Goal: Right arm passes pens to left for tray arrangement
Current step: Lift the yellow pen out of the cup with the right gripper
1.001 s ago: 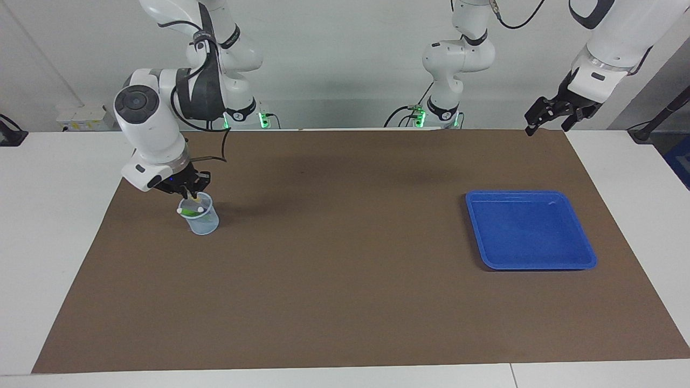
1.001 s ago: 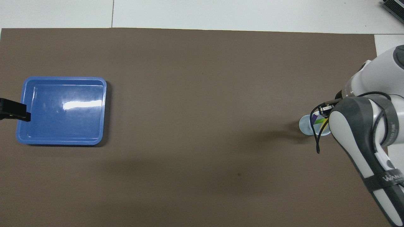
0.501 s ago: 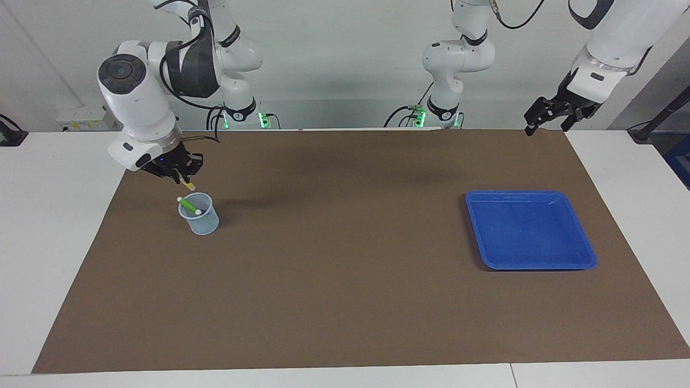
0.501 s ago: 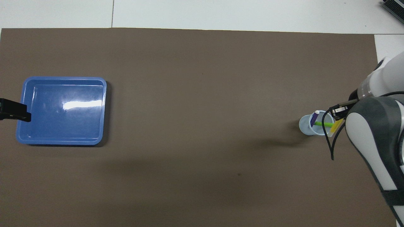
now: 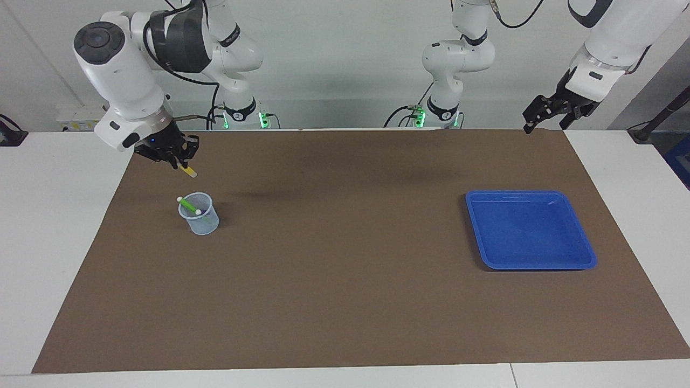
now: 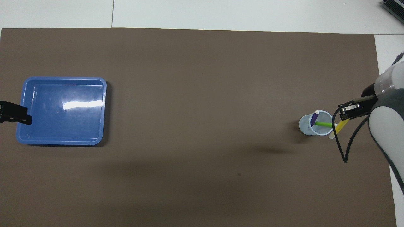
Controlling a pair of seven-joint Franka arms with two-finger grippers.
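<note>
My right gripper (image 5: 175,160) (image 6: 346,114) is shut on the yellow pen (image 5: 188,171) (image 6: 339,127), which hangs slanted in the air above the mat beside the cup. The green pen (image 5: 188,205) (image 6: 322,124) and the purple pen (image 6: 313,118) lean inside the small translucent cup (image 5: 200,215) (image 6: 314,123). The blue tray (image 5: 530,229) (image 6: 62,110) lies toward the left arm's end of the mat with nothing in it. My left gripper (image 5: 543,115) (image 6: 19,114) waits open, raised over the mat's edge near the tray.
A brown mat (image 5: 345,258) covers most of the white table (image 5: 54,226). Cables (image 6: 342,148) hang from the right arm's wrist.
My right gripper has lifted the yellow pen out of the cup and risen up and away from it. The left arm has not moved.
</note>
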